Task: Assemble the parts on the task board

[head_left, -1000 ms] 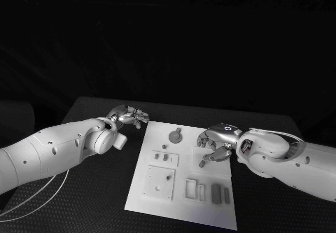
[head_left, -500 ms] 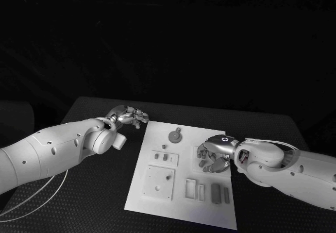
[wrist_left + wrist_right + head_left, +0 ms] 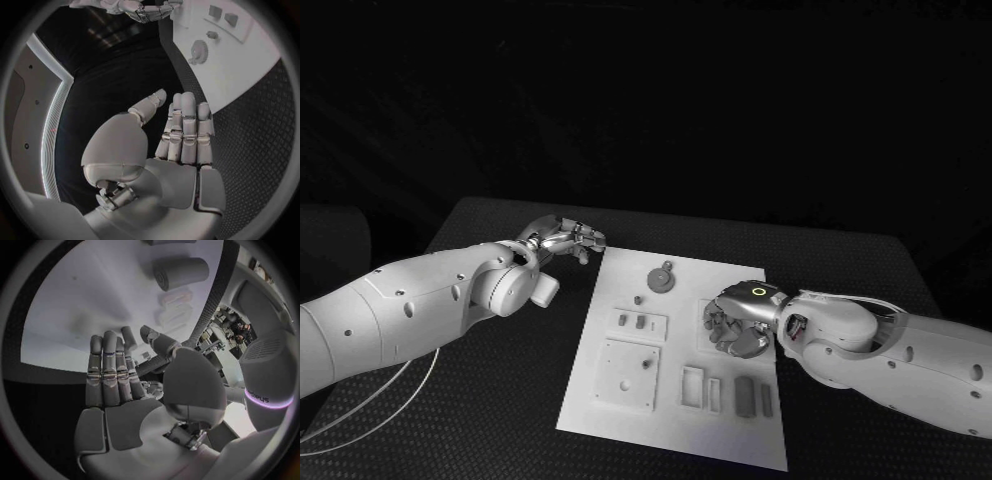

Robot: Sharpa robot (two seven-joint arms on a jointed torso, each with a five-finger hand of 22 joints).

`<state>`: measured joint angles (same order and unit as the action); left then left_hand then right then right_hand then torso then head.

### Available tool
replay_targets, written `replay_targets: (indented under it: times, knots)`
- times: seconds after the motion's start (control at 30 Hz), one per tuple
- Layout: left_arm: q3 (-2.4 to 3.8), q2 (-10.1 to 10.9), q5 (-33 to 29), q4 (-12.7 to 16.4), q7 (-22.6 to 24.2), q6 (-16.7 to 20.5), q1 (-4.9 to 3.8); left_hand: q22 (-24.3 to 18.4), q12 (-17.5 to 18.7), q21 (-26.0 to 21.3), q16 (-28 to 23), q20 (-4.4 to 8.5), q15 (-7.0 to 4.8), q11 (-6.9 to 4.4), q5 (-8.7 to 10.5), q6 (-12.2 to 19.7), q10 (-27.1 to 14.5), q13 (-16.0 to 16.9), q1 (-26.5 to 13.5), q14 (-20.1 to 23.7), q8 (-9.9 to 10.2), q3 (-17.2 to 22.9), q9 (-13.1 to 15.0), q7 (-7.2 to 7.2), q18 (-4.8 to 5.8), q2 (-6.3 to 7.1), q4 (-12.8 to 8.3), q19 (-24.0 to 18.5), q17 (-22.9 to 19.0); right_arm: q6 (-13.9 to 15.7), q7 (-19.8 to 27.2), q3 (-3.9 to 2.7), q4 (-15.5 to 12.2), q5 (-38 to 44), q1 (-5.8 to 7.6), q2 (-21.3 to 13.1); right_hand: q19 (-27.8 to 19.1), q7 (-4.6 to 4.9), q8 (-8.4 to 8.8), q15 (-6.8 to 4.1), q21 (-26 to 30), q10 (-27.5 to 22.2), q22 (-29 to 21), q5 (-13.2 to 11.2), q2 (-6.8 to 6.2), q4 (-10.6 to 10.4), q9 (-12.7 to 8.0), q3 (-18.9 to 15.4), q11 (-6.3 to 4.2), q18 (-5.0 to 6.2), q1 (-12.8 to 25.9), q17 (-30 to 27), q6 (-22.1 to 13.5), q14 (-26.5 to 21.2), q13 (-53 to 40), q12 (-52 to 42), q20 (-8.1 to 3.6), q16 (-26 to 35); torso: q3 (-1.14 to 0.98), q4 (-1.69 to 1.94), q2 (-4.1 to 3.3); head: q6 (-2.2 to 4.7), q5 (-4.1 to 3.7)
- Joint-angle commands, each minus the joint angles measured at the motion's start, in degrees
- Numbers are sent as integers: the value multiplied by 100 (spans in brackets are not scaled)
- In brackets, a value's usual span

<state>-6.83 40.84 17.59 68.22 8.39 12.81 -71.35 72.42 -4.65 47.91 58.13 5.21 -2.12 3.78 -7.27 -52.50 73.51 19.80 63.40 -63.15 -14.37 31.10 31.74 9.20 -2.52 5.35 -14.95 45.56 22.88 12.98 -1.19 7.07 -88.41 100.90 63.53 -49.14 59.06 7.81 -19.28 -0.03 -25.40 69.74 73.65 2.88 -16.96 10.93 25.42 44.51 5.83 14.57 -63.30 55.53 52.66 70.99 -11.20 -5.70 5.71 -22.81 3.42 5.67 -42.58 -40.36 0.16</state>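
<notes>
The right hand (image 3: 737, 322) hovers low over the right-hand middle of the task board (image 3: 625, 420), just where a small loose part lay open to a grasp; that part is now hidden beneath the fingers, so contact cannot be confirmed. In the right wrist view the fingers (image 3: 107, 371) stand straight and together, thumb apart, holding nothing. In my judgement the step in hand is picking up this piece; it would be done well by lowering squarely over the piece and closing thumb against fingers without nudging it across the plate. The left hand (image 3: 565, 239) waits off the board's far left corner, fingers extended, empty. Containers: the board carries a raised square block (image 3: 629, 374) with holes, two narrow slotted frames (image 3: 694, 388), and two dark bars (image 3: 754, 397) lying beside them; a round knobbed part (image 3: 661, 279) lies near the far edge.
</notes>
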Motion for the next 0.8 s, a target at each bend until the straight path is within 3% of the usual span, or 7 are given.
replay_targets:
  times: [0.03,0.17,0.43,0.53,0.63,0.8]
  knots:
    - [1,1,-49,16,62,-104,-3,9,35,-25,-24,256,-9,15,2,56,-6,8,-54,-29,-16,-15,-9,0,65,19,28,33,10,88,24,0,17,115,-18,43,57,-5,-56,-20,-32,81,17,-12,7,-56,15,91,-19,43,-75,12,70,40,-14,-40,8,-32,7,1,0,1,-3]
    - [1,2,-49,17,47,-108,-3,9,36,-26,-25,255,-9,16,2,58,-7,8,-57,-29,-17,-15,-9,0,65,16,31,33,11,139,-24,-2,31,120,-53,65,134,-4,-111,-60,-64,211,30,-11,26,-226,35,316,-68,43,-163,35,173,113,-41,-90,-21,-56,3,-2,-5,-18,-2]
    - [-1,12,-49,18,33,-120,-3,11,38,-29,-29,254,-7,18,5,57,-9,10,-65,-27,-20,-19,-9,0,67,12,38,32,14,190,-27,-2,28,227,-55,101,219,-40,-184,-104,-118,381,66,-11,35,-277,62,535,-132,43,-264,70,320,204,-86,-151,-63,-84,2,-7,3,-41,31]
    - [-1,11,-49,21,33,-124,-4,12,39,-31,-31,253,-6,19,10,60,-12,10,-70,-26,-20,-21,-10,1,67,13,42,32,15,204,-63,-2,27,351,-55,107,267,-77,-226,-129,-153,461,88,-11,64,-275,82,593,-166,43,-315,94,403,255,-113,-184,-88,-108,-1,-6,1,-43,30]
    - [-2,13,-49,20,32,-123,-4,12,40,-32,-32,253,-6,19,12,61,-13,10,-69,-27,-20,-21,-10,1,67,12,42,32,15,208,-102,-2,40,477,-55,100,360,-143,-297,-183,-220,586,124,-11,182,-181,122,754,-230,43,-537,150,536,359,-156,-240,-151,-174,-2,-7,3,-48,26]
    - [-2,19,-49,16,26,-119,-4,13,41,-34,-32,253,-6,19,14,63,-14,10,-67,-27,-20,-21,-11,2,67,12,41,32,16,226,-114,-2,48,556,-55,97,424,-163,-323,-205,-275,652,159,-11,193,-131,144,854,-252,43,-592,208,602,408,-187,-260,-168,-214,-5,-9,1,-51,29]
